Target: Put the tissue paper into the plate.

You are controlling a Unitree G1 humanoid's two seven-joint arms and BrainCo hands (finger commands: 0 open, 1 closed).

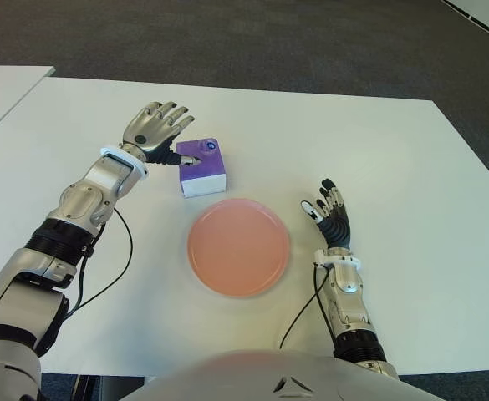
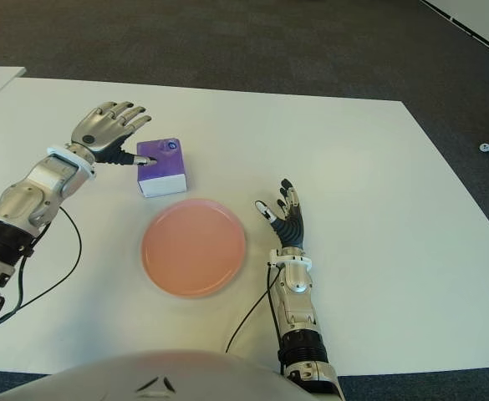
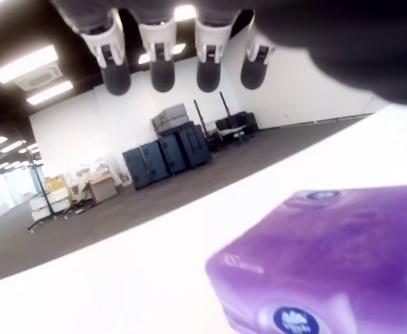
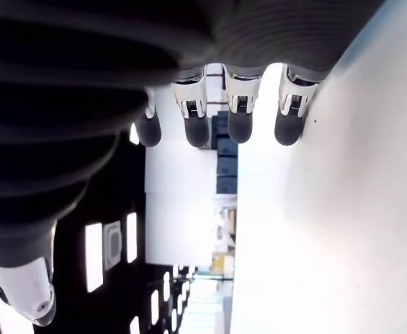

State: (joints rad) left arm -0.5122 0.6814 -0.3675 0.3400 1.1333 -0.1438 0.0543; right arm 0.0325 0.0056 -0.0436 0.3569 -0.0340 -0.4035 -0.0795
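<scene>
Tissue box (image 1: 200,166) (purple top, white sides) sits on the surface (image 1: 411,167) at 11 o'clock from the plate (image 1: 239,246), just beside its rim but not in it; task not yet done. Left robot hand (image 1: 154,127) is at the box's 9–10 o'clock side, fingers (image 3: 163,73) spread and extended past the box, thumb laid over the box's left top edge; it is apart and holds nothing; judged a pre-grasp pose, open wide so the box can fit between thumb and fingers. Whether the thumb actually touches the box cannot be told. Right robot hand (image 1: 328,213) is idle at 3 o'clock of the plate, fingers (image 4: 197,131) straight and relaxed, empty. Plate is pink, shallow and bare, centred in front of the robot, presumably so either arm can reach it. Surface is plain white and matte; a black cable (image 1: 119,267) trails across it from the left forearm; dark carpet (image 1: 252,38) beyond the far edge. Left wrist view shows a large open room with ceiling light panels, white walls and stacked dark cases.
</scene>
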